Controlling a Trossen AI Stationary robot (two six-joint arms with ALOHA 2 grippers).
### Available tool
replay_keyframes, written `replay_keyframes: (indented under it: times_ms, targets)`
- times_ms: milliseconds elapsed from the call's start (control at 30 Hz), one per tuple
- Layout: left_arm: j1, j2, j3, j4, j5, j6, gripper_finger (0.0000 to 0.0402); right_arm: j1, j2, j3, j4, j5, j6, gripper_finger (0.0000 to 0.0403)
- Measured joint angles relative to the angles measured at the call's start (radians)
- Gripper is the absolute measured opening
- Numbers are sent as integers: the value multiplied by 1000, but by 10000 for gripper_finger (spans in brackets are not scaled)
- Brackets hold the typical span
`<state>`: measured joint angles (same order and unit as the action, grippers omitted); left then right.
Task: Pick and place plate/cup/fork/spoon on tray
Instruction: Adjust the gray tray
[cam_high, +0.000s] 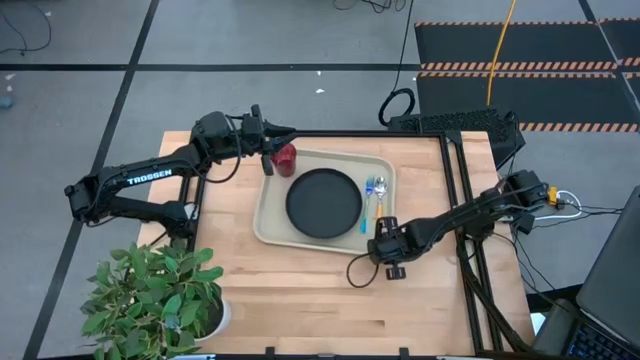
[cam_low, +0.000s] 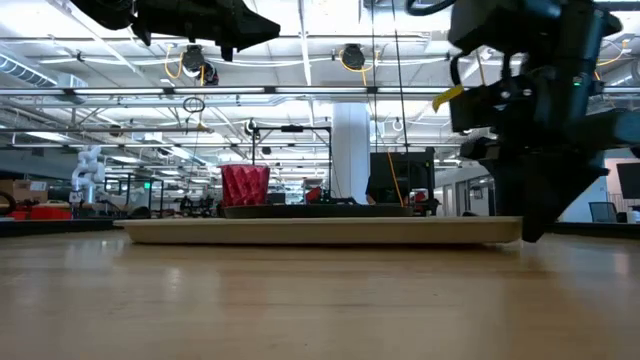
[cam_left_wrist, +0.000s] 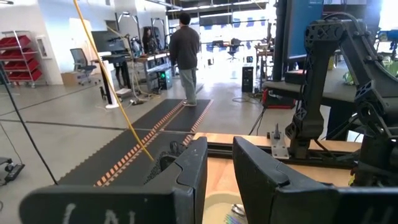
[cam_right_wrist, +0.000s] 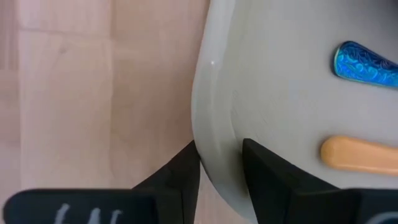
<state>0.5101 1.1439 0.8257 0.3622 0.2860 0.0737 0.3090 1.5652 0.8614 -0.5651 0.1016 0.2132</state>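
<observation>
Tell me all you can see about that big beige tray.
The tray is cream plastic, rectangular with rounded corners and a raised rim, lying flat on the wooden table. It holds the plate, cup, fork and spoon. The right gripper has its fingers astride the rim at one corner.

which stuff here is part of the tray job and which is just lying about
Part of the job:
- tray
- plate, on the tray
- cup, on the tray
- fork, on the tray
- spoon, on the tray

Just lying about:
- potted plant, at the table's corner
- black mat, on the floor beyond the table
</observation>
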Motion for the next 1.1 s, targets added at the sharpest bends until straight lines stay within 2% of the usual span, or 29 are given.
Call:
replay_keyframes:
  times_ms: [167, 667, 867, 1100]
  targets:
    - [0, 0, 0, 0, 0, -1, 81, 26, -20, -28, 12, 3, -18, 90]
    - [-2, 0, 0, 2, 0, -1, 81, 54, -20, -29, 46, 1, -155, 86]
    - [-1, 0, 0, 2, 0, -1, 81, 68, -20, -29, 45, 1, -244, 60]
    - [-1, 0, 0, 2, 0, -1, 81, 84, -21, -28, 44, 13, -268, 39]
